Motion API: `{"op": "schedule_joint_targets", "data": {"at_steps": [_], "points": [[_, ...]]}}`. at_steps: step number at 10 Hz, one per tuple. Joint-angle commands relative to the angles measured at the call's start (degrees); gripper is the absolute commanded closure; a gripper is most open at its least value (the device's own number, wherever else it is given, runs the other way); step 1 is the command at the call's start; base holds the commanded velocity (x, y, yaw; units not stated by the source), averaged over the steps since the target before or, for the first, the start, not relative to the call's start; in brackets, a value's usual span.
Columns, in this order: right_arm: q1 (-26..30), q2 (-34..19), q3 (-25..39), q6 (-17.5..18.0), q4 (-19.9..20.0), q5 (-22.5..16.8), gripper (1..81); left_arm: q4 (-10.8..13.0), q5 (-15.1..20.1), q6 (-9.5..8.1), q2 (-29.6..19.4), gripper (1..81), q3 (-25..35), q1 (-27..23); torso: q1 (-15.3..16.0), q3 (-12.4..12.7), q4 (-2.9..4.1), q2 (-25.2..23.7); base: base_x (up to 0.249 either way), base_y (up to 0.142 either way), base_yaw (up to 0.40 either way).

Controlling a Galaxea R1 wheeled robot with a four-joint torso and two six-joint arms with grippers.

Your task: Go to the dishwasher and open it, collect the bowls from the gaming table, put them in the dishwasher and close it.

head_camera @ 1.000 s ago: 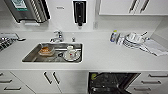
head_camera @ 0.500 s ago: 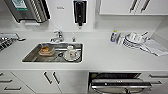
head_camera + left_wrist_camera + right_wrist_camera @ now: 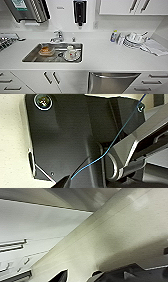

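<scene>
Nearest the camera, at the lower edge of the head view, the brushed-steel dishwasher front (image 3: 111, 83) sits under the white countertop (image 3: 105, 56), just right of the white cabinet doors with dark bar handles (image 3: 51, 78) that stand below the steel sink (image 3: 29, 55). Its top edge sits flush under the counter line, so the door seems to be closed, though the bottom of it is cut off and the inside racks cannot be made out; I judge the closing step finished. Closing the door is not left to do; whether the bowls from the gaming table are loaded cannot be seen. Inside the sink, left of the dishwasher and farther back, lie an orange-brown item in a shallow dish (image 3: 45, 51) and a white cup on a plate (image 3: 71, 53). Behind the sink stands the chrome tap (image 3: 58, 36). Right of the sink and above the dishwasher, near the wall, a stack of white plates and cups (image 3: 133, 39) rests beside a small bottle (image 3: 113, 36). Farthest back, a black wall dispenser (image 3: 80, 11) hangs above the tap. The wrist views give dark robot parts, pale surfaces and cabinet handles, so I cannot tell how either gripper's jaws stand or whether they hold anything.
</scene>
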Motion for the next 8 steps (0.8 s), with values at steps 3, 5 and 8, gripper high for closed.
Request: {"op": "schedule_joint_targets", "data": {"at_steps": [3,5,8], "points": [[-21.62,3.26,-30.61,-0.81,-11.70,9.42,1.0,0.09,2.05,0.30,-0.70,1.0,-0.72,-0.44,0.00,0.00,0.00,0.00,0.000,0.000,0.000],[-24.88,9.31,-35.88,-0.72,-17.15,10.85,1.0,0.18,2.05,0.21,-0.52,1.0,-0.73,-0.62,0.00,0.00,0.00,0.00,0.000,0.000,0.000],[-29.01,18.91,-42.22,-0.72,-23.49,13.40,1.0,0.09,3.35,-0.14,-0.35,1.0,-0.73,-0.62,0.00,0.00,0.00,-0.02,0.000,0.000,0.000]]}}
